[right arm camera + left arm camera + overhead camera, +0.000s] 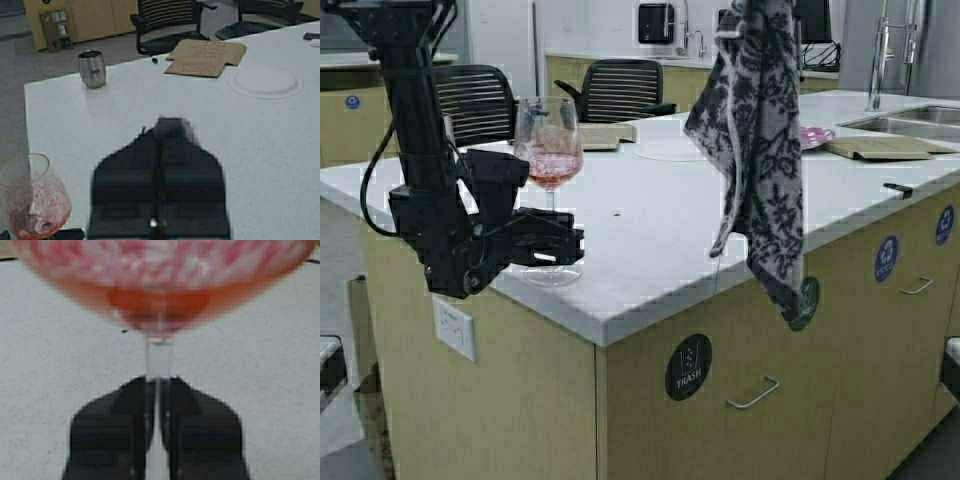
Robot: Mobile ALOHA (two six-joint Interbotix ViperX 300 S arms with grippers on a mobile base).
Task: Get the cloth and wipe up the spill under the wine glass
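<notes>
The left end effector [156,430] is closing around the upright wine glass's stem; the cloth [755,150] is hanging vertically from the right end effector [159,200], well apart to the glass's right.

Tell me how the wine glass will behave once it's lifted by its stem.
Likely top-heavy: the wine glass holds liquid above the stem, where the left gripper is closing. Thin clear glass probably breaks easily, and the smooth stem may slip.

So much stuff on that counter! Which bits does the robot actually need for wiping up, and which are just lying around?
Needed:
- wine glass, left hand closing around the stem
- cloth, hanging from the raised right hand

Lying around:
- steel mug
- cardboard sheet
- white plate
- sink
- office chairs
</notes>
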